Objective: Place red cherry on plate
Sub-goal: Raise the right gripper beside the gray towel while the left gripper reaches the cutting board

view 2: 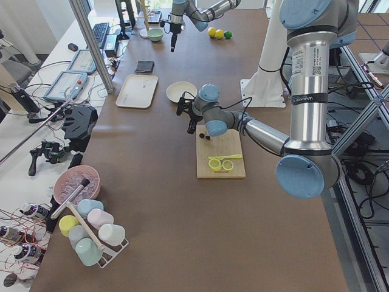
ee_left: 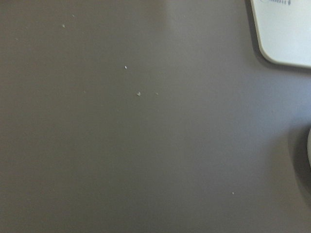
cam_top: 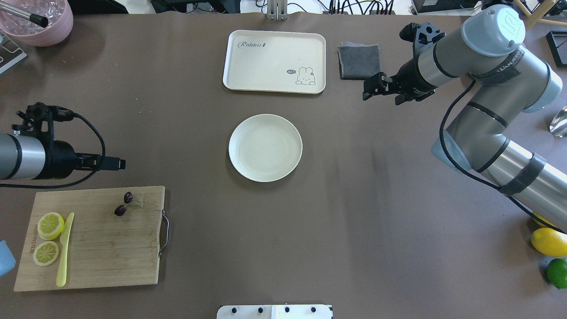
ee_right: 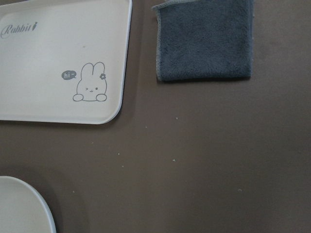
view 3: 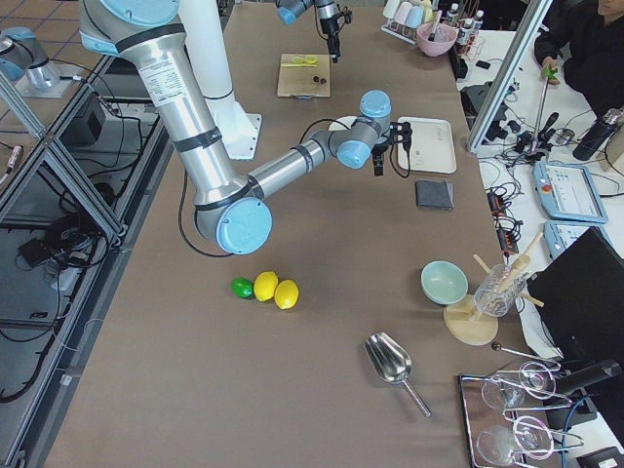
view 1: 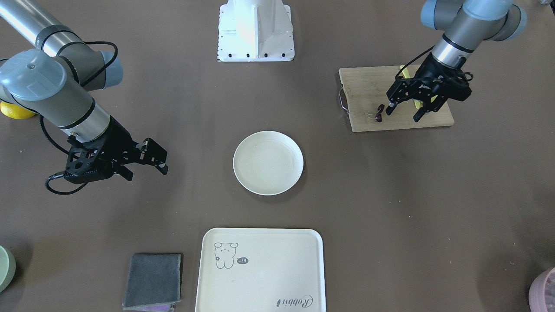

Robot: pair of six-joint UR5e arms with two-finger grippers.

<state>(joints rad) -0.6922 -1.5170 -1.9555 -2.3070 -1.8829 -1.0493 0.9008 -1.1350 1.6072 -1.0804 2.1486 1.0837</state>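
Sitting out there right now: one plate (cam_top: 265,147), one tray (cam_top: 266,66), one cutting board (cam_top: 106,248), one grey cloth (cam_top: 359,61). Two lemon slices (cam_top: 50,225), one yellow knife (cam_top: 65,248), one red cherry (cam_top: 120,210) pair, two whole lemons (view 3: 286,293) and one lime (view 3: 242,288) are showing too.

Rabbit tray (cam_top: 266,66), grey cloth (cam_top: 359,61), cutting board (cam_top: 110,252)
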